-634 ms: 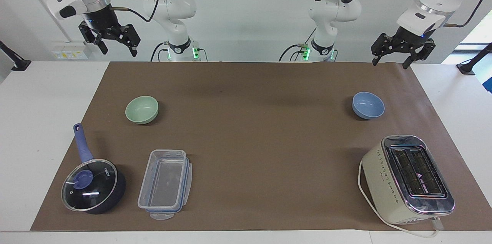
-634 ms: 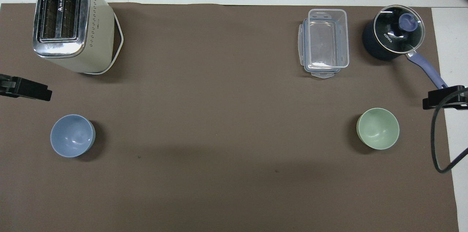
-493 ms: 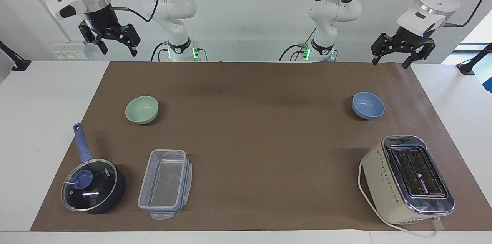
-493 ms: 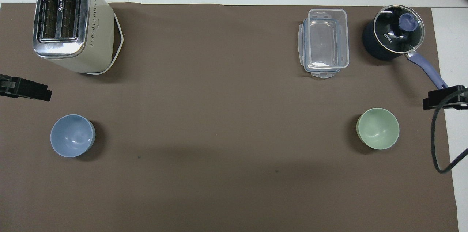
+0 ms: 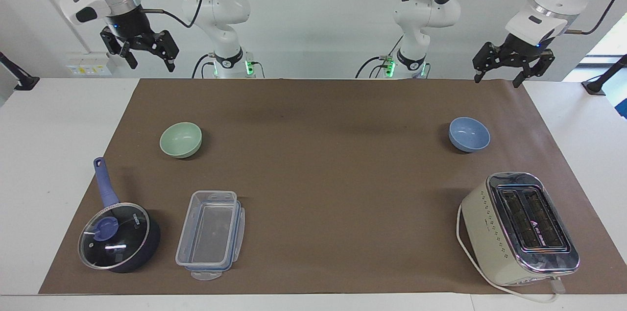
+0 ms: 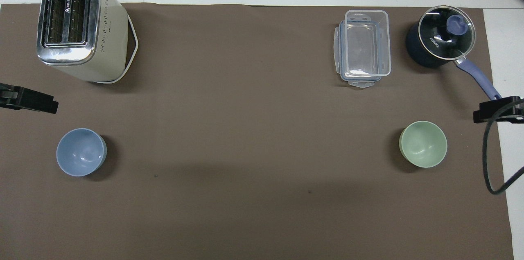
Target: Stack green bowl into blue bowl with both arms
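The green bowl [image 5: 180, 139] [image 6: 423, 143] sits upright on the brown mat toward the right arm's end of the table. Toward the left arm's end, the blue bowl [image 5: 469, 134] [image 6: 80, 151] also stands upright and holds nothing. My right gripper [image 5: 151, 63] hangs open and high in the air over the mat's edge at the robots' end, well apart from the green bowl. My left gripper [image 5: 497, 81] is open too, raised over the mat's corner near the blue bowl's end. Each holds nothing. The overhead view shows only one finger of the left [image 6: 37, 103] and right [image 6: 495, 111] grippers.
A cream toaster [image 5: 519, 227] with a white cord stands farther from the robots than the blue bowl. A dark blue saucepan with a glass lid [image 5: 117, 235] and a clear plastic container [image 5: 210, 235] lie farther out than the green bowl. The brown mat [image 5: 318, 179] covers most of the table.
My right gripper has not moved. The left gripper and both bowls have not moved.
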